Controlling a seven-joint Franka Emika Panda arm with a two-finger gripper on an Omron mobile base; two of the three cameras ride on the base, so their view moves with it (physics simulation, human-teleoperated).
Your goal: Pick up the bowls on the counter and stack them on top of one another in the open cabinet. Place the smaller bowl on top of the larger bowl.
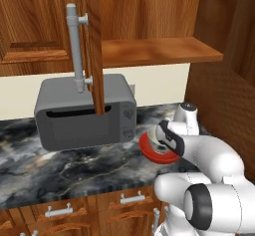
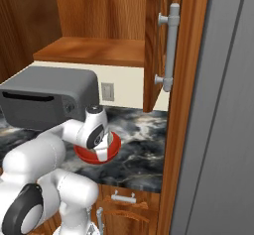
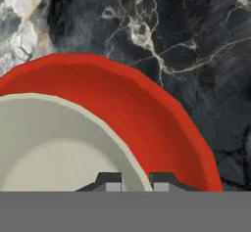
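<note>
Jaws point(image 3: 135, 179) narrow, the two tips straddling the rim of the smaller bowl point(image 3: 59, 148), one tip inside, one outside: not gripped on the rim. Hand view looks straight down.

Smaller bowl, pale cream-grey, sits inside the larger bowl point(image 3: 147, 113). The red bowl's wall rings it just beyond the outer tip and curves away ahead of the jaws.

Larger bowl rests on the bench point(image 3: 196, 45), dark marble with whitish veins, which spreads ahead of and beside the jaws past the red rim.

Left base view: arm bends low over the bench and covers most of the bowls; the red rim point(image 1: 149, 153) peeks out beneath the wrist. Right base view: red bowl point(image 2: 111, 149) directly under the hand, wrist hiding the pale bowl.

Open cabinet point(image 1: 164, 51) is well above the jaws, on the wall. Its wooden shelf is bare wood where visible. Door point(image 1: 94, 46) stands edge-on with a long grey bar handle point(image 1: 75, 46).

Grey microwave point(image 1: 84, 110) stands on the bench beside the jaws, near the bowls, not touching. Drawers with silver handles point(image 1: 132, 198) below the bench edge.
</note>
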